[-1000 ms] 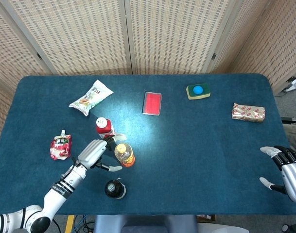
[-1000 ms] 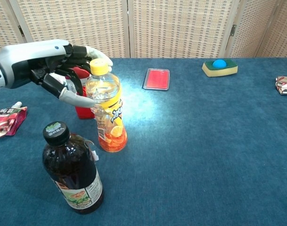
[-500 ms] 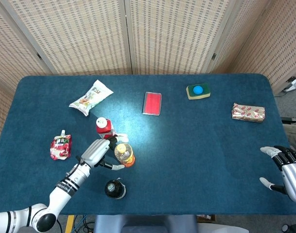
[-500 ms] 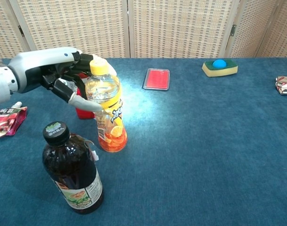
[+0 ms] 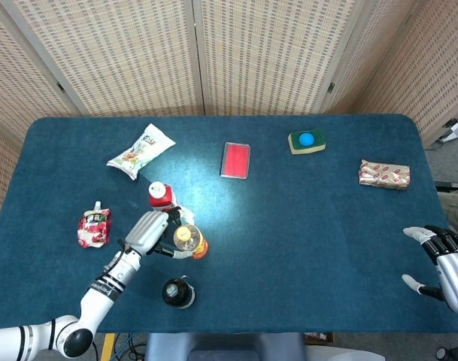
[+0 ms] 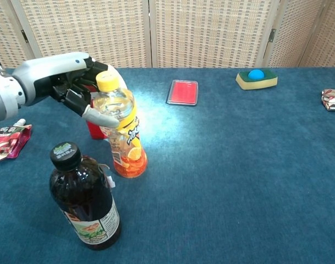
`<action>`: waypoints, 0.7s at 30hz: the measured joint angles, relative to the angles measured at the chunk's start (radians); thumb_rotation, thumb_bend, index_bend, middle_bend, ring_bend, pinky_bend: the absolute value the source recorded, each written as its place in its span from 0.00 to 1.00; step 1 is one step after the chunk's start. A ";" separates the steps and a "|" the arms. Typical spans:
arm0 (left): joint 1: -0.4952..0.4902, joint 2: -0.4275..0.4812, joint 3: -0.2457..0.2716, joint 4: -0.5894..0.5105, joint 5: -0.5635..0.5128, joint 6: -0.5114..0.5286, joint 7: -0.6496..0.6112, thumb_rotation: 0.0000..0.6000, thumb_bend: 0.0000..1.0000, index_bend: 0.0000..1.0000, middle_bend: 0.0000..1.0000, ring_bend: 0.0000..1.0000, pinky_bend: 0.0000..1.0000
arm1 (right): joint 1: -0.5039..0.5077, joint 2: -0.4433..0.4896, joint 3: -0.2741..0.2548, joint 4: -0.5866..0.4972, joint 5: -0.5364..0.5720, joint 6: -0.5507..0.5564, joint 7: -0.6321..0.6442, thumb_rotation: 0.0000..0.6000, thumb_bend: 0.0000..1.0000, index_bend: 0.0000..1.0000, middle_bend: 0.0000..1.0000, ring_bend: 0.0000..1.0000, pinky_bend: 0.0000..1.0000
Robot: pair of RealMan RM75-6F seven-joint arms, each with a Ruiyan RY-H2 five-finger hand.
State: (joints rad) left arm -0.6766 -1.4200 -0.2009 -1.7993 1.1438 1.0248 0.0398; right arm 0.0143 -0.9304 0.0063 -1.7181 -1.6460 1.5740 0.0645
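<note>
Chest view showed the counter (image 6: 250, 165), a blue felt-like surface, carrying your work. Your left hand (image 6: 68, 82) had its fingers (image 6: 101, 117) wrapped around the orange drink bottle (image 6: 120, 132), a clear ribbed plastic bottle with a yellow cap, tilted toward the hand at the counter's near left. The grasp step appeared in hand; next you would need a firm, level lift. Your right hand (image 5: 447, 263) rested idle, fingers spread.

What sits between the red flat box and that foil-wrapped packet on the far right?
Roughly between the red box and the foil packet sits a green sponge with a blue ball, slightly farther back; head view.
</note>
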 measured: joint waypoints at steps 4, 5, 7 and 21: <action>0.001 -0.010 0.002 0.006 0.006 0.010 0.016 1.00 0.01 0.52 0.36 0.44 0.73 | 0.000 0.000 0.000 0.000 0.001 -0.001 -0.002 1.00 0.00 0.26 0.28 0.18 0.22; 0.000 -0.012 0.002 0.006 0.007 0.012 0.020 1.00 0.01 0.52 0.37 0.45 0.73 | 0.000 0.000 0.000 0.000 0.001 -0.001 -0.002 1.00 0.00 0.26 0.28 0.18 0.22; -0.001 -0.014 0.001 0.005 0.006 0.012 0.023 1.00 0.01 0.53 0.37 0.45 0.74 | 0.000 0.000 0.000 0.000 0.001 -0.001 -0.001 1.00 0.00 0.26 0.28 0.18 0.22; -0.003 -0.004 -0.005 -0.009 0.004 0.017 0.039 1.00 0.01 0.55 0.38 0.47 0.77 | 0.000 0.001 0.001 0.002 0.003 -0.002 0.004 1.00 0.00 0.26 0.28 0.18 0.22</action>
State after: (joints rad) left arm -0.6800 -1.4241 -0.2061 -1.8085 1.1481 1.0422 0.0785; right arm 0.0141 -0.9292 0.0074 -1.7165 -1.6428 1.5717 0.0683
